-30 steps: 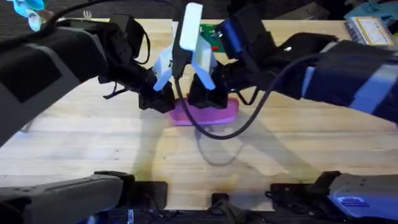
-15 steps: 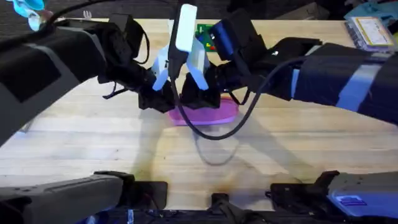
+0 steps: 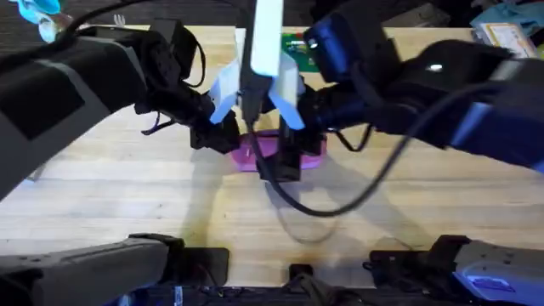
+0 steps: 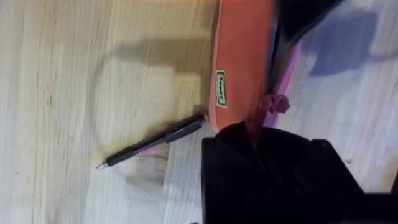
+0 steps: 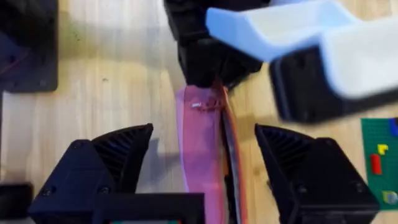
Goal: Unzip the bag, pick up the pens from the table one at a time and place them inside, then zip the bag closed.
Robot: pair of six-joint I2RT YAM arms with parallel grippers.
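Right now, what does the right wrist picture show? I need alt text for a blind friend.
A pink bag lies lengthwise on a light wooden table, between the right gripper's two open black fingers. The left gripper clamps the bag's far end, and a green board with small coloured bricks sits at one edge.

From overhead, both arms cross over the pink bag (image 3: 314,151), hiding most of it. The left gripper (image 4: 249,134) covers the bag's end in its wrist view, so its fingers cannot be made out. A black pen (image 4: 152,144) has one tip hidden under the bag. The green board (image 5: 380,158) is cut off by the picture's edge.
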